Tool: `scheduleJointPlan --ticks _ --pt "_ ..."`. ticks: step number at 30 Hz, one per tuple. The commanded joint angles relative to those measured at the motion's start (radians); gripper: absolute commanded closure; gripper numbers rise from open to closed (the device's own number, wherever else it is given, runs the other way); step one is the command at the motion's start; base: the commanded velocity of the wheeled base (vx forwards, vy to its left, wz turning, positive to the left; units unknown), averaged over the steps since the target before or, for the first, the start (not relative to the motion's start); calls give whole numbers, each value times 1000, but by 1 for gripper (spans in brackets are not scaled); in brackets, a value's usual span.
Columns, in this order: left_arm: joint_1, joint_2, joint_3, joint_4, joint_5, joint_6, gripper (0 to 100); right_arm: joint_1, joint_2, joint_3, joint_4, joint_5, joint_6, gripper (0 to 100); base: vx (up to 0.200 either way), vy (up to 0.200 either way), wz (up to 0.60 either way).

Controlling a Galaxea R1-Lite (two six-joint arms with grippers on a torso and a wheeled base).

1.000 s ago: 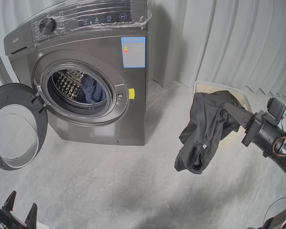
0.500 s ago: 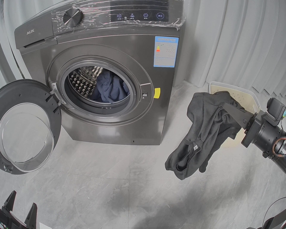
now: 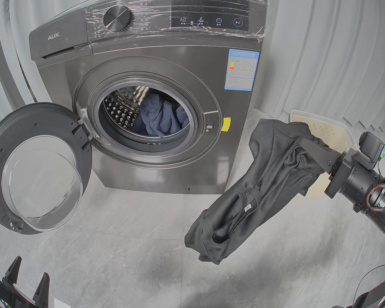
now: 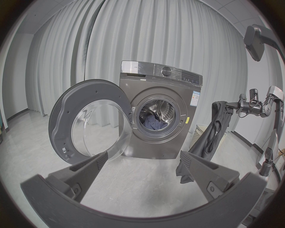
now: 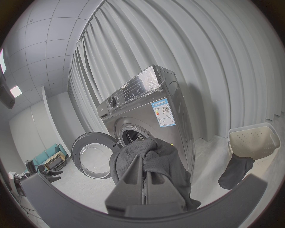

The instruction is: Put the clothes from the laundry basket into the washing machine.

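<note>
Head view, at the near edge: the left gripper [image 3: 32,268] sat low on the left side, and its two black wedge-shaped fingers were spread apart with nothing between them. Beyond it lay the floor [image 3: 120,248] of smooth grey tiles with a marble pattern.

Farther in, on the right, the right gripper [image 3: 306,142] had its flat dark fingers pressed together on the black garment [image 3: 260,180]. This cloth was a matte, fine-mesh knit. It was bunched into folds at the fingers and hung down in a long, loose shape over the floor, between the laundry basket [image 3: 333,130] and the washing machine [image 3: 160,52]. The basket was pale plastic with rounded corners and small holes in its wall.

The round door [image 3: 40,120] stood wide open to the left, a dark plastic ring around a clear bowl-shaped window. The machine was a dark grey metal box. Inside its shiny steel drum [image 3: 120,108], which was dotted with holes, a crumpled navy garment [image 3: 160,118] lay. Wrinkled clear film [image 3: 176,12] covered the control panel. Behind everything, a pale curtain [image 3: 321,60] hung in soft vertical pleats.
</note>
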Motion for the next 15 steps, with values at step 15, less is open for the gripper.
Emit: scheduleJointPlan --ticks 15 --pt "1 -18 18 -4 -6 -4 0 -15 7 -6 0 -5 5 100 0 80 0"
